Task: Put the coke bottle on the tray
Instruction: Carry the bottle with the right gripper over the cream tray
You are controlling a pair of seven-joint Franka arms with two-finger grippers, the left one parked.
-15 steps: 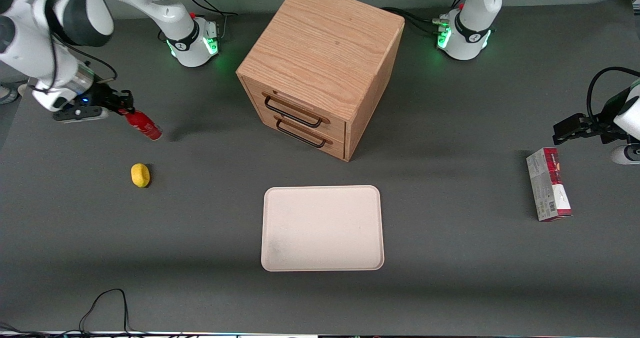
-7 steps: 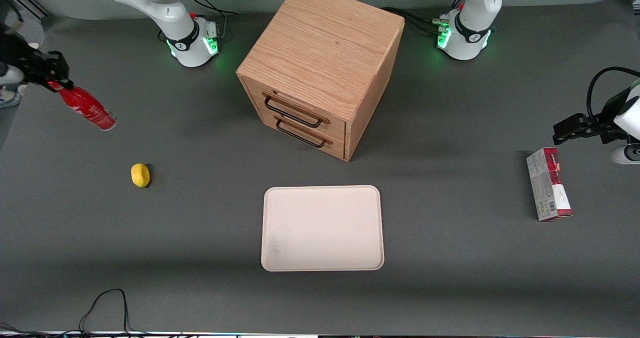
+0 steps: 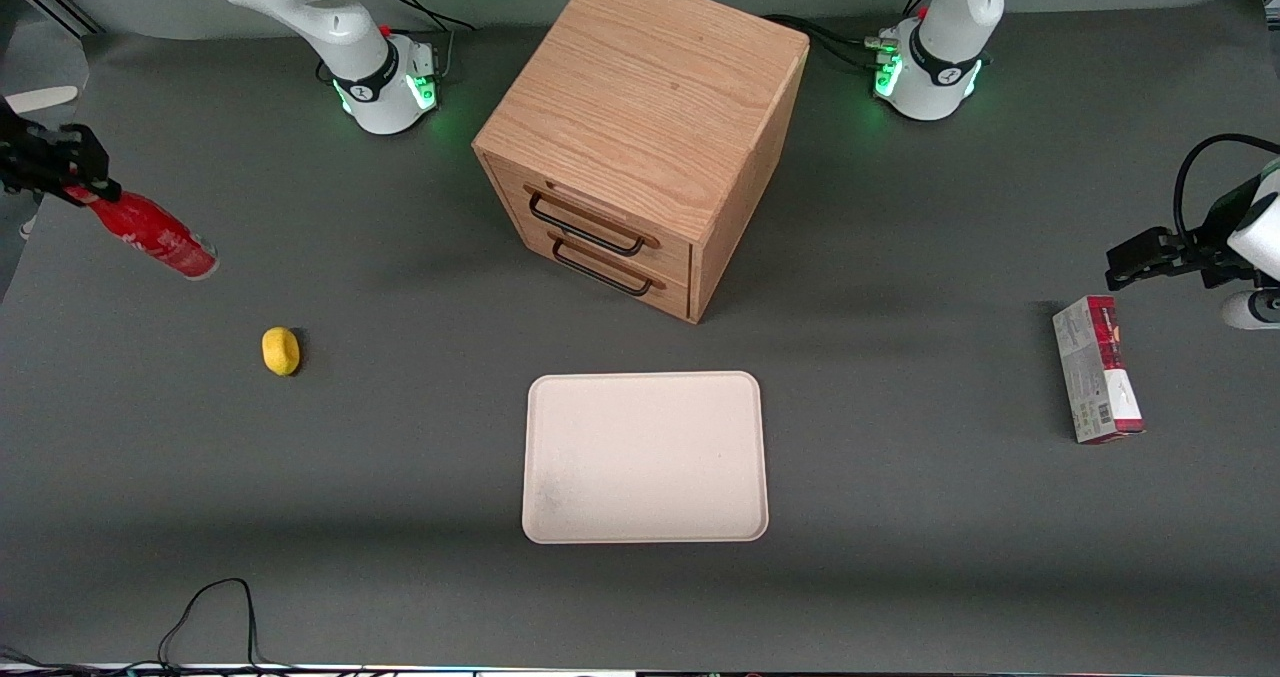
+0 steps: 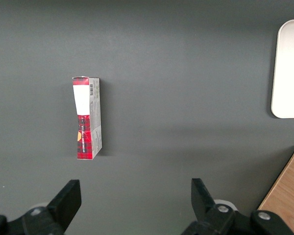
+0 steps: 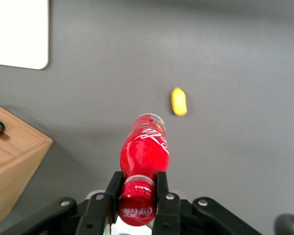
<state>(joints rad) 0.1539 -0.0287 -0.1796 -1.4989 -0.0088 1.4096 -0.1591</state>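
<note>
The coke bottle (image 3: 150, 235) (image 5: 144, 152) is an all-red bottle with white lettering, held tilted in the air at the working arm's end of the table. My gripper (image 3: 78, 189) (image 5: 137, 188) is shut on its neck just under the red cap, one black finger on each side. The cream tray (image 3: 645, 456) (image 5: 18, 32) lies flat near the table's front edge, nearer to the front camera than the wooden cabinet, with nothing on it. The bottle is well apart from the tray.
A wooden drawer cabinet (image 3: 640, 132) (image 5: 10, 166) stands mid-table. A yellow lemon (image 3: 281, 350) (image 5: 178, 101) lies on the mat, nearer to the front camera than the bottle. A red-and-grey carton (image 3: 1096, 382) (image 4: 87, 118) lies toward the parked arm's end.
The gripper lifted the bottle off the mat and carried it out toward the working arm's edge of the table. In the last half second it kept rising.
</note>
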